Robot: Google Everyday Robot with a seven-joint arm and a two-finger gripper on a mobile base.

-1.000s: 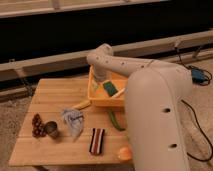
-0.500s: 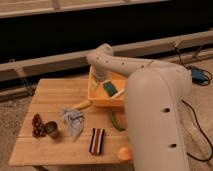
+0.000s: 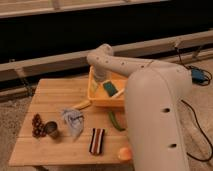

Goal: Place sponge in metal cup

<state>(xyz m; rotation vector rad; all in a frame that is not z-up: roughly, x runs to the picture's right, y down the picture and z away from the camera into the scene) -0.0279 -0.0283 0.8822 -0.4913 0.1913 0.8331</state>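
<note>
Nothing has shifted in the last second: the gripper (image 3: pixel 99 80) still hangs above the yellow tray (image 3: pixel 107 102) at frame centre, just left of the sponge (image 3: pixel 109 88), its grip impossible to tell, while the metal cup (image 3: pixel 51 129) waits well apart at the counter's (image 3: pixel 55 95) lower left, so the pickup looks unfinished.

We find the gripper (image 3: pixel 98 84) above the yellow plastic tray (image 3: pixel 107 103), near the dark green sponge (image 3: pixel 109 88), while the small grey metal cup (image 3: pixel 51 130) stands open from above on the wooden table (image 3: pixel 55 95), flanked closely by a dark red berry-like cluster (image 3: pixel 37 125) and a crumpled pale bag (image 3: pixel 73 121).
</note>
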